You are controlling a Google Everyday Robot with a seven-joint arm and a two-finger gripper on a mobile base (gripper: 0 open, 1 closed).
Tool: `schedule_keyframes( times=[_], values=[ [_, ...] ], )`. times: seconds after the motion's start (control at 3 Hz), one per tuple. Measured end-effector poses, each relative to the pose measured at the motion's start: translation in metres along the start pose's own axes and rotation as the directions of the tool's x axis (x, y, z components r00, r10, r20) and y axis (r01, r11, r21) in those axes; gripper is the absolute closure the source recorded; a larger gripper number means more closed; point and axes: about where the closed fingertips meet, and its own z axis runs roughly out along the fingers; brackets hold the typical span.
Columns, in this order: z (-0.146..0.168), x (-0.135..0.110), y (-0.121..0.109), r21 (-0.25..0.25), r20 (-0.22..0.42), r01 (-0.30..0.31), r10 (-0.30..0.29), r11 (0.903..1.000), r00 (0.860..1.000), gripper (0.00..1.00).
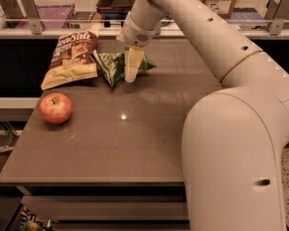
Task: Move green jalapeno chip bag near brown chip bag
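Note:
The green jalapeno chip bag (111,65) lies low over the far part of the table, its left tip just right of the brown chip bag (71,57). The brown chip bag lies flat at the far left, dark brown on top and tan below. My gripper (131,67) reaches down from the far side and is open just above the middle of the green bag. Green foil shows on both sides of the cream fingers (132,61). The two bags are almost touching.
A red apple (55,108) sits on the brown table (135,143) at the left, in front of the brown bag. My large white arm (231,129) fills the right side. A counter with a rail and bins (53,13) runs behind the table.

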Motion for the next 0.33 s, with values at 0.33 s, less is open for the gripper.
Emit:
schedule_keyframes(
  times=[0.33],
  values=[
    [0.0000, 0.0000, 0.0000, 0.000, 0.000, 0.000, 0.000, 1.0000, 1.000, 0.00]
  ],
)
